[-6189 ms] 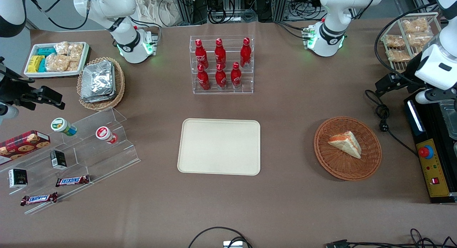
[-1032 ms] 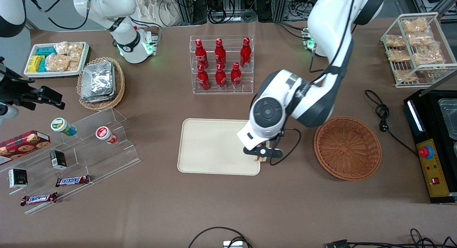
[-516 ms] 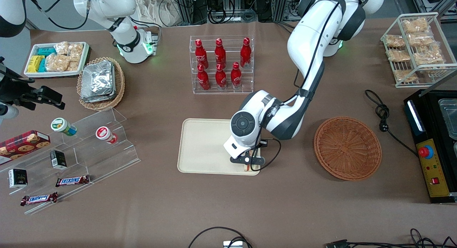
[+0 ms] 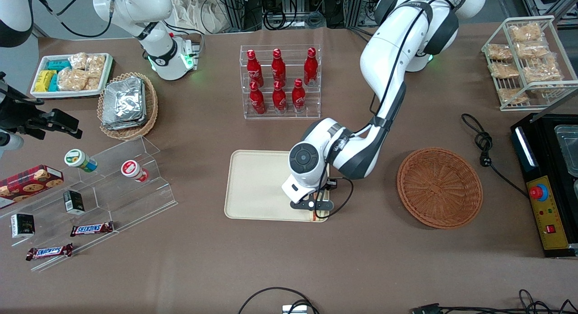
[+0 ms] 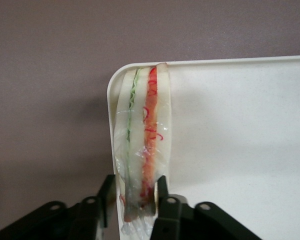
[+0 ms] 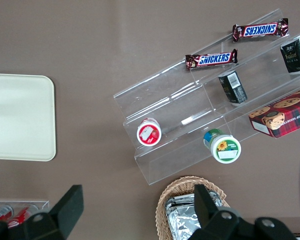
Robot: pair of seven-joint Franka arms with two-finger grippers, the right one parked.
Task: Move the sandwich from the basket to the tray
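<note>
My left gripper (image 4: pixel 312 206) is low over the cream tray (image 4: pixel 257 183), at the tray's corner nearest the front camera on the working arm's side. It is shut on the sandwich (image 5: pixel 142 130), a wrapped wedge of white bread with green and orange-red layers. The sandwich stands on its edge with its tip at the rounded tray corner (image 5: pixel 121 75). The black fingers (image 5: pixel 161 187) grip its thick end, with the gripper's middle (image 5: pixel 135 184) on the wedge. In the front view the gripper hides most of the sandwich. The reddish-brown wicker basket (image 4: pixel 440 187) stands empty beside the tray, toward the working arm's end.
A clear rack of red bottles (image 4: pixel 280 81) stands farther from the camera than the tray. A stepped acrylic stand (image 4: pixel 113 187) with snacks and a tan basket of foil packets (image 4: pixel 128 105) lie toward the parked arm's end. A black machine (image 4: pixel 546 187) and a cable (image 4: pixel 485 147) lie past the basket.
The sandwich has left the basket, carried by my gripper. Over the last second the gripper moved over the tray's corner and came down; in the last half second it barely shifted.
</note>
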